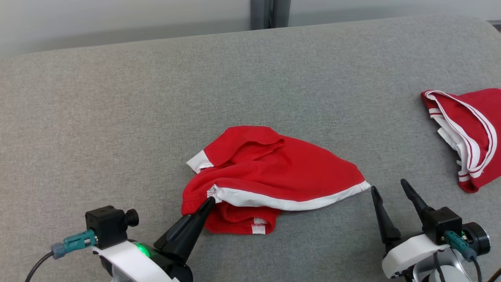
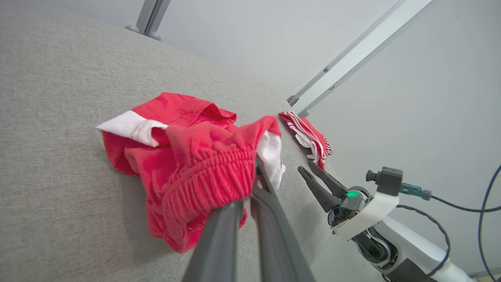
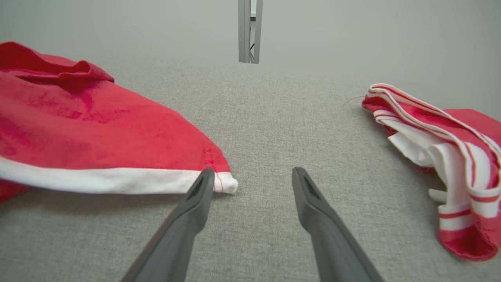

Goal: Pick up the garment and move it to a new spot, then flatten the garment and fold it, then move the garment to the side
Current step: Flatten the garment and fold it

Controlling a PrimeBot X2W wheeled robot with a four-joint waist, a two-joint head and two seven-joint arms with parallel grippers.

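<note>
A crumpled red garment (image 1: pixel 274 172) with white trim lies in the middle of the grey fabric surface (image 1: pixel 117 117). My left gripper (image 1: pixel 209 203) is shut on the garment's gathered red waistband at its near left corner. In the left wrist view the elastic band (image 2: pixel 211 176) bunches over my closed left gripper (image 2: pixel 254 172). My right gripper (image 1: pixel 387 187) stands open just right of the garment's white-trimmed right tip (image 1: pixel 362 185). In the right wrist view that tip (image 3: pixel 227 184) lies beside the left finger (image 3: pixel 199 192), with nothing between the two fingers of my right gripper (image 3: pixel 252 176).
A second red and white striped garment (image 1: pixel 465 133) lies bunched at the right edge of the surface, also seen in the right wrist view (image 3: pixel 450 156). A metal post (image 1: pixel 270 13) stands behind the far edge. Bare grey surface stretches left and behind.
</note>
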